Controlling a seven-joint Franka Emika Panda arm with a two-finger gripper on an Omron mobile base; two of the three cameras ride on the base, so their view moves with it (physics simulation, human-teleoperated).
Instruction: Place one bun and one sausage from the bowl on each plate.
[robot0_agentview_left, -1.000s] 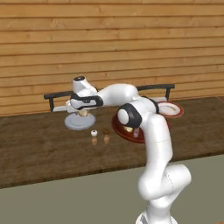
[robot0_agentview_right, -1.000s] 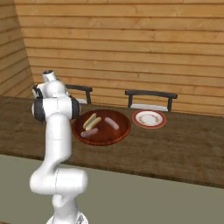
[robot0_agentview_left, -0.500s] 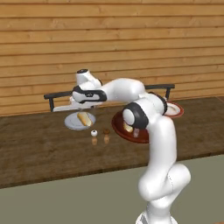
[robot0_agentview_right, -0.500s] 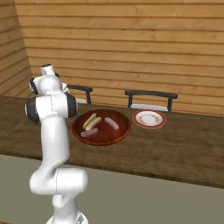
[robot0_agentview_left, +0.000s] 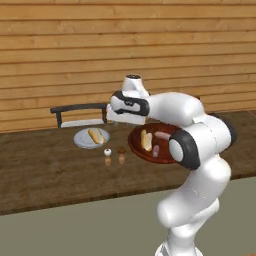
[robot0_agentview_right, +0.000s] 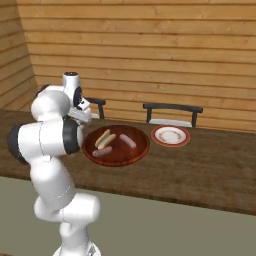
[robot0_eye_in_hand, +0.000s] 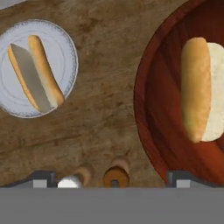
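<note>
pincer (robot0_eye_in_hand: 112, 179) wide apart, empty, hangs above surface (robot0_agentview_left: 45, 165) between grey plate (robot0_agentview_left: 80, 140) and bowl (robot0_agentview_left: 136, 145). one bun (robot0_agentview_left: 95, 135) lies on grey plate. second bun (robot0_agentview_left: 146, 140) and two sausages (robot0_agentview_left: 162, 135) in bowl. red-rimmed plate (robot0_agentview_right: 170, 135) bare, right of bowl. two small shakers (robot0_agentview_left: 114, 154) near bowl's left edge.

White arm bent over leftward, gripper (robot0_eye_in_hand: 111, 178) pointing straight down, its 2 fingers wide apart.
</note>
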